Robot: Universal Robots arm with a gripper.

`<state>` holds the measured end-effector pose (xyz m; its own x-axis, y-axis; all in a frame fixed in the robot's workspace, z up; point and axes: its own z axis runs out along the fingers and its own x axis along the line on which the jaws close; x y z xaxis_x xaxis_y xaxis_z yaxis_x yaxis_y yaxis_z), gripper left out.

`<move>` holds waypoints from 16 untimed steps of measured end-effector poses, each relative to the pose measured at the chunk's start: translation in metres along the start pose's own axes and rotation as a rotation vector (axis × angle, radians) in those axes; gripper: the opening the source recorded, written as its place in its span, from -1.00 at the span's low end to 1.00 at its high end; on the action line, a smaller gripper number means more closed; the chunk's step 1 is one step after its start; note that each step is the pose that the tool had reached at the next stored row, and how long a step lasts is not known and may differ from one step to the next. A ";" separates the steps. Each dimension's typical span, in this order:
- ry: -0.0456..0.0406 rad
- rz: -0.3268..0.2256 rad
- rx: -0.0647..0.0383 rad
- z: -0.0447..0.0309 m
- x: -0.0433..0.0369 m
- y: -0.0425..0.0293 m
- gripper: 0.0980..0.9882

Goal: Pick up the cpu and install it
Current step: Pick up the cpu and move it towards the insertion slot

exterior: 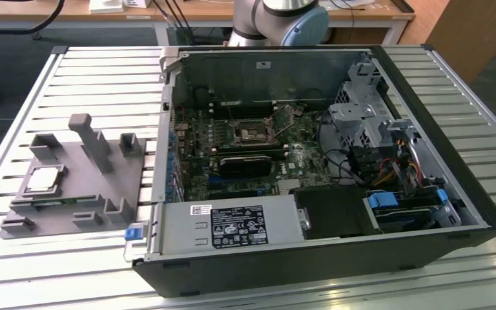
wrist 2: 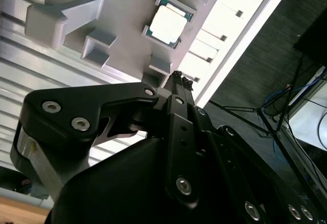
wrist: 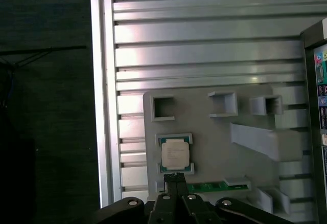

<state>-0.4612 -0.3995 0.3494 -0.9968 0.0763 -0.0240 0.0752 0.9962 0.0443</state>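
Note:
The cpu [exterior: 46,179] is a small square chip with a silver top, lying flat in a holder on the grey fixture plate [exterior: 88,197] at the exterior view's left. In both wrist views the cpu [wrist: 174,153] [wrist 2: 168,24] lies just beyond my gripper [wrist: 176,176] [wrist 2: 180,79]. The gripper hovers above the plate with its two black fingertips pressed together and nothing between them. It does not touch the chip. The motherboard's cpu socket [exterior: 252,134] sits inside the open computer case [exterior: 480,213].
The fixture plate [wrist: 209,132] carries several raised grey blocks, a tall post [exterior: 93,139] and a green memory stick [wrist: 214,187]. All rests on a slatted metal table [exterior: 101,71]. The table's edge [wrist: 102,106] drops to dark floor close to the cpu.

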 end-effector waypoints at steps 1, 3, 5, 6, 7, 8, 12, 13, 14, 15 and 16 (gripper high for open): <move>0.0000 0.000 0.000 0.0011 0.0000 -0.0001 -0.98; 0.0001 0.000 0.000 0.0035 0.0002 -0.0002 -0.98; 0.0001 0.000 0.000 0.0060 0.0003 -0.0003 -0.98; 0.0001 0.000 0.000 0.0073 0.0003 -0.0004 -0.98; 0.0002 0.000 0.000 0.0085 0.0003 -0.0004 -0.98; 0.0001 0.000 0.000 0.0097 0.0003 -0.0004 -0.98; 0.0004 0.000 -0.001 0.0138 0.0004 -0.0007 -0.98; 0.0005 0.000 -0.001 0.0148 0.0004 -0.0008 -0.98; 0.0006 0.000 -0.001 0.0159 0.0005 -0.0008 -0.98; 0.0007 0.000 -0.001 0.0170 0.0005 -0.0009 -0.98; 0.0007 0.000 -0.001 0.0181 0.0005 -0.0009 -0.98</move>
<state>-0.4613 -0.3997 0.3313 -0.9968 0.0763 -0.0233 0.0752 0.9961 0.0453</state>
